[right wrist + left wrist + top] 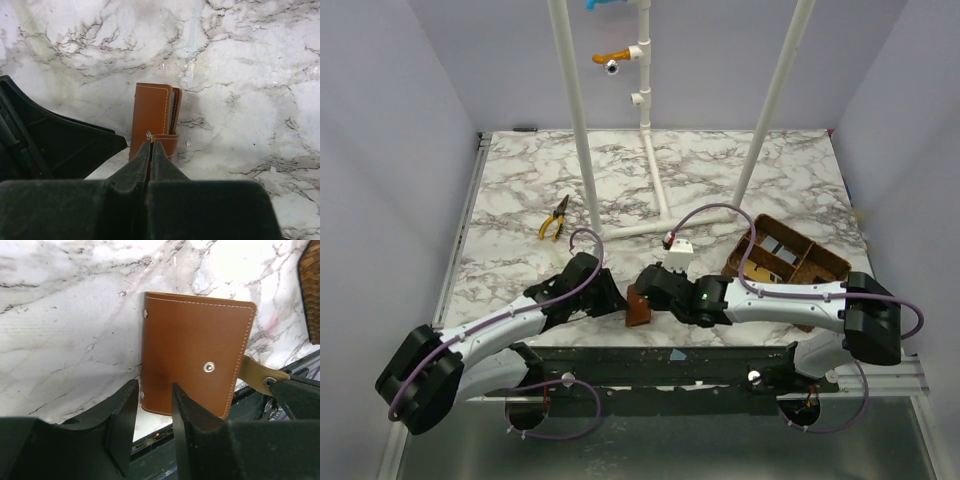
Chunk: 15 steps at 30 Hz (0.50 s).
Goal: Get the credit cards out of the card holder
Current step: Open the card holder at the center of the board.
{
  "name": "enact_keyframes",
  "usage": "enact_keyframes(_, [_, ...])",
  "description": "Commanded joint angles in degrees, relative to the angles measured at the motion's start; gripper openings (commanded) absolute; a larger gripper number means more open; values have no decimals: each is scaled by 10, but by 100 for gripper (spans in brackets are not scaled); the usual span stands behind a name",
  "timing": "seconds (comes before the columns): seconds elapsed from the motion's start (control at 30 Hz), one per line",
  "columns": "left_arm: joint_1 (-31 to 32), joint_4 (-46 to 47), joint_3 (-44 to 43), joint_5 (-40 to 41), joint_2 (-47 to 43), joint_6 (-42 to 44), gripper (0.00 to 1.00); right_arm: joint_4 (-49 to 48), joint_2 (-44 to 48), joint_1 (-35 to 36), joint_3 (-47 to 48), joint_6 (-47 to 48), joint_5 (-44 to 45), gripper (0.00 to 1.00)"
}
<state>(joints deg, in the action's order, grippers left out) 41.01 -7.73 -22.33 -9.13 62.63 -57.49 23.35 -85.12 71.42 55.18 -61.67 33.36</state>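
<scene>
Right claw (151, 143) tight on tab (168, 142) of upright card holder (150, 107); left claw (153, 390) agape.

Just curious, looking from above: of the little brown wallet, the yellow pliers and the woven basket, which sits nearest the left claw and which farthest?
1. The wallet, just right of the left gripper.
2. The pliers, farther back, to the left.
3. The basket, far right.
</scene>
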Motion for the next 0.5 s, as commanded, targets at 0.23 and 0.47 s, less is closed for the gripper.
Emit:
enact_keyframes(0.23, [2, -82, -41, 51, -53, 43, 46, 36, 15, 1, 60, 13, 24, 1])
enact_keyframes(0.47, [1, -91, -35, 62, -69, 32, 52, 56, 6, 1, 84, 23, 31, 1])
